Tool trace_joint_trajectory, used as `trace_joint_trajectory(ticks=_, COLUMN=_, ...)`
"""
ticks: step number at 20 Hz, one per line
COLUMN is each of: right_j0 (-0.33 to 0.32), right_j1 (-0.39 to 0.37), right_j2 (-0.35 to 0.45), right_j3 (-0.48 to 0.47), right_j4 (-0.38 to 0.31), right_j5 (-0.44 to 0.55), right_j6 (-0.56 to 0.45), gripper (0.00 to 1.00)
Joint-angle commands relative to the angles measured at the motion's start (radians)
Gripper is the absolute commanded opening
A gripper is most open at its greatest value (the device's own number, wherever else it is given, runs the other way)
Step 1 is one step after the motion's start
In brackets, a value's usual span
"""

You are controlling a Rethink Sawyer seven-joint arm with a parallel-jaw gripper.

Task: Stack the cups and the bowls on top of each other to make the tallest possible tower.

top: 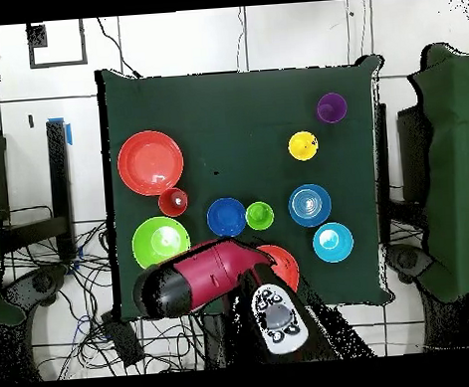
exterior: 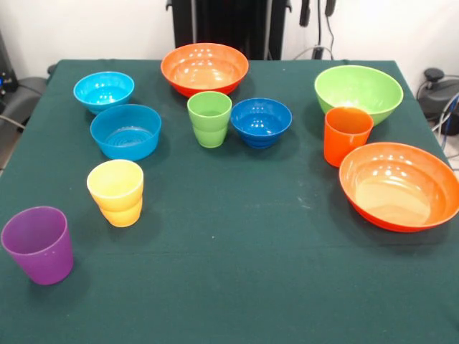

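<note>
Bowls first: the two large orange bowls, one at the worktop's far edge and one by the right edge, and the lime bowl suit the tower's base. Next the light blue bowls and dark blue bowl. Cups go last: orange, green, yellow, purple. All stand apart, unstacked. Whether the fingers are spread, I cannot tell.
</note>
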Motion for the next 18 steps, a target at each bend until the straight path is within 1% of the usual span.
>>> trace_joint_trajectory(ticks=1, right_j0=0.035, right_j1=0.183, right_j2=-0.042, right_j3=-0.076, right_j4=-0.152, right_j5=-0.193, right_j6=0.076, gripper=1.0)
trace_joint_trajectory(ticks=3, right_j0=0.032, right_j1=0.196, right_j2=-0.038, right_j3=-0.087, right_j4=-0.155, right_j5=-0.215, right_j6=0.077, gripper=1.0)
trace_joint_trajectory(ticks=9, right_j0=0.028, right_j1=0.202, right_j2=-0.015, right_j3=-0.115, right_j4=-0.148, right_j5=-0.221, right_j6=0.065, gripper=1.0)
trace_joint_trajectory(ticks=13, right_j0=0.048, right_j1=0.218, right_j2=-0.034, right_j3=-0.125, right_j4=-0.156, right_j5=-0.25, right_j6=0.079, gripper=1.0)
trace_joint_trajectory(ticks=18, right_j0=0.053, right_j1=0.21, right_j2=-0.036, right_j3=-0.116, right_j4=-0.126, right_j5=-0.244, right_j6=0.099, gripper=1.0)
